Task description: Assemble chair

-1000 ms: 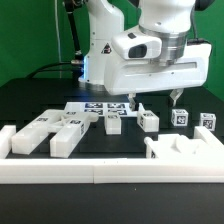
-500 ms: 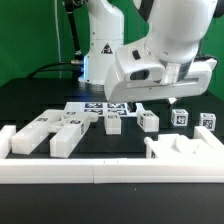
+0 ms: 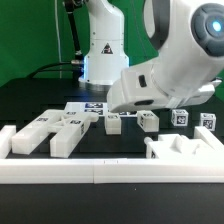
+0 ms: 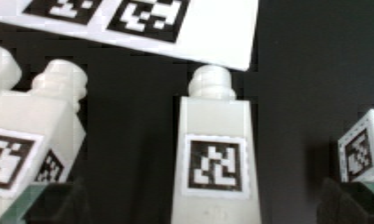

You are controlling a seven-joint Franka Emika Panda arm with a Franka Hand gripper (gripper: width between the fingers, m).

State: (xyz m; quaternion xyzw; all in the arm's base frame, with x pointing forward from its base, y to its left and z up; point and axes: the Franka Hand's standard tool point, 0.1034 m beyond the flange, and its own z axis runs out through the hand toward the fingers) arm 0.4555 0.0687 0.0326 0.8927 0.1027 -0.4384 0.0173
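While the gripper (image 4: 210, 208) hangs over the black table (image 4: 294, 110) with its jaws spread wide, holding nothing, one white chair bar (image 4: 216, 140) lies straight below it, centred in the gap and touching neither finger. A second bar (image 4: 42, 125) lies just outside one finger, a tagged block (image 4: 365, 150) outside the other, and the marker board (image 4: 148, 25) beyond the bar's peg end.

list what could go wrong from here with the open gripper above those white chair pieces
1. The gripper is open wide over the middle bar, and one finger sits by the neighbouring piece; lowering could bump that piece.
2. The bar's peg end lies close to the marker board, so a nudge might push it against the board.
3. In the exterior view the arm hides the gripper, so alignment goes unchecked there.
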